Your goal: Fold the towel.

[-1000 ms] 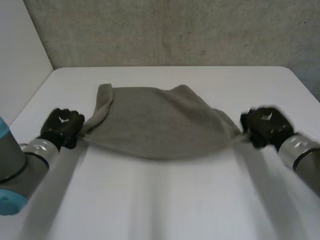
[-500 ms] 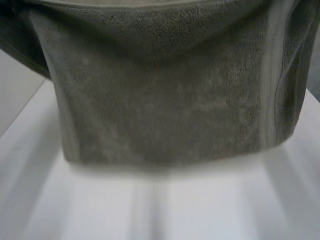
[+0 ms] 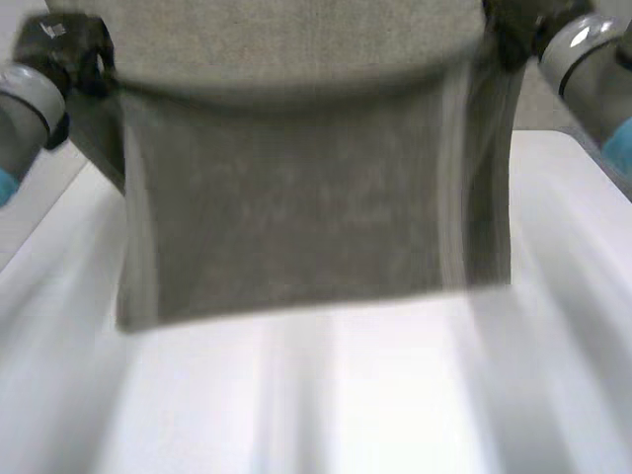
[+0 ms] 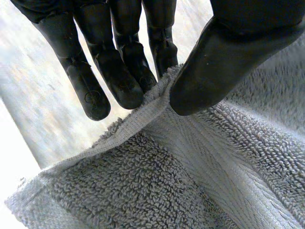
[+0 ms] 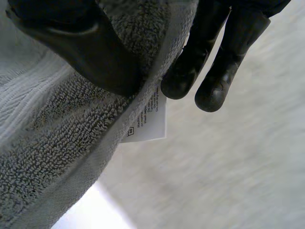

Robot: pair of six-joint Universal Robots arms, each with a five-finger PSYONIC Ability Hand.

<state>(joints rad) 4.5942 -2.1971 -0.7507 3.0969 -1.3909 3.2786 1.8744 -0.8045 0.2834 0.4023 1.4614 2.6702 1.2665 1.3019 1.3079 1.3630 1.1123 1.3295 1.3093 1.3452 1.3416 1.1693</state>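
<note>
1. The table (image 3: 395, 395) is lying white beneath everything, and a grey wall (image 3: 558, 114) is standing behind it.
2. The towel (image 3: 286, 217), grey terry, is hanging over the table as a broad sheet. It is stretching between the two hands by its upper corners, and its top edge is sagging slightly in the middle. A paler woven band is running down it near the right hand's side. I cannot tell whether its lower edge is touching the table.
3. The left arm (image 3: 25, 99) and the right arm (image 3: 583, 54) are reaching up on either side of the towel.
4. The left hand (image 3: 61, 44) is gripping its corner. In the left wrist view, its straight fingers (image 4: 121, 76) are pressing the hem against the thumb (image 4: 219, 62), so it is closing on the towel.
5. The right hand (image 3: 513, 30) is doing likewise. Its thumb (image 5: 90, 52) is lying on the pile and its fingers (image 5: 190, 71) are lying behind the hem, pinching the towel.
6. A white label (image 5: 148, 119) is sticking out from the hem, just beside the right hand's fingertips.
</note>
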